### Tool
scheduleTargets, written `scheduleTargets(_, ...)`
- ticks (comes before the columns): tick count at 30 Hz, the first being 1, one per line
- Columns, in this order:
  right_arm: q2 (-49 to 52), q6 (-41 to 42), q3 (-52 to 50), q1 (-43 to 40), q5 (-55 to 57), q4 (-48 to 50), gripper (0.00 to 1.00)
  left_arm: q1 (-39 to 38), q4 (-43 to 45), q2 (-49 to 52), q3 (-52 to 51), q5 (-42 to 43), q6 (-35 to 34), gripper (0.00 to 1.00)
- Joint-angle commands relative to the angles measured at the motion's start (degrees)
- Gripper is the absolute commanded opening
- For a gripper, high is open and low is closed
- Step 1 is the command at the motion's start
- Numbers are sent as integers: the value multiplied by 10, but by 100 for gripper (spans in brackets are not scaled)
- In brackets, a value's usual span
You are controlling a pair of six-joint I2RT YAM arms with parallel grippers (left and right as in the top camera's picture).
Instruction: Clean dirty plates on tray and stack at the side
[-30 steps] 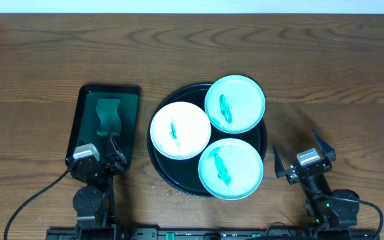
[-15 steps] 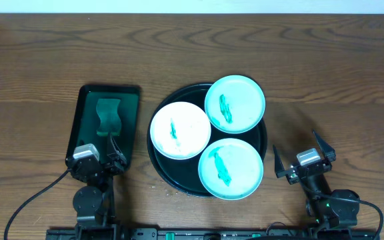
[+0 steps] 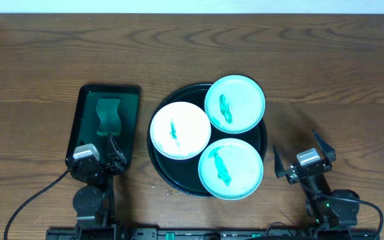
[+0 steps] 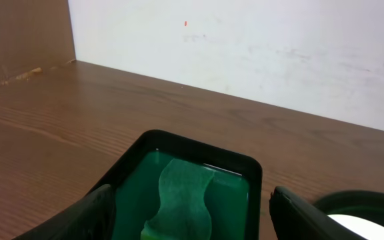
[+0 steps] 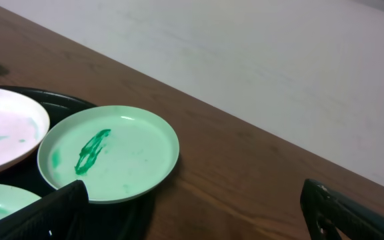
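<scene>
Three round plates lie on the round black tray [image 3: 160,163]: a white one at the left [image 3: 180,130], a pale mint one at the back right [image 3: 235,104] and a pale mint one at the front [image 3: 231,169]. Each has a teal-green smear. In the right wrist view the back plate [image 5: 109,152] and the white plate [image 5: 5,127] show. My left gripper [image 3: 97,151] is open over the front end of the green tray. My right gripper [image 3: 303,155] is open and empty above bare table right of the black tray.
A rectangular dark green tray [image 3: 84,107] lies left of the black tray and holds a green sponge [image 3: 108,115], also seen in the left wrist view [image 4: 182,200]. A white wall [image 4: 245,47] runs along the table's far edge.
</scene>
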Motion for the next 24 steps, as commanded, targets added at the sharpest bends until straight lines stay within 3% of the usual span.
scheduleTargets(1, -3, 0, -1, 0, -2, -2, 99, 3, -17, -3, -13, -1, 10, 74)
scheduleTargets(13, -3, 31, -1, 0, -20, 7, 99, 2, -20, 8, -12, -2, 11, 74)
scheduleTargets(17, -3, 43, 0, 0, -49, 37, 99, 2, -21, 23, -4, -3, 41, 74)
scheduleTargets(24, 52, 92, 31, 0, -68, 78, 99, 2, -47, 117, 79, -3, 52, 74)
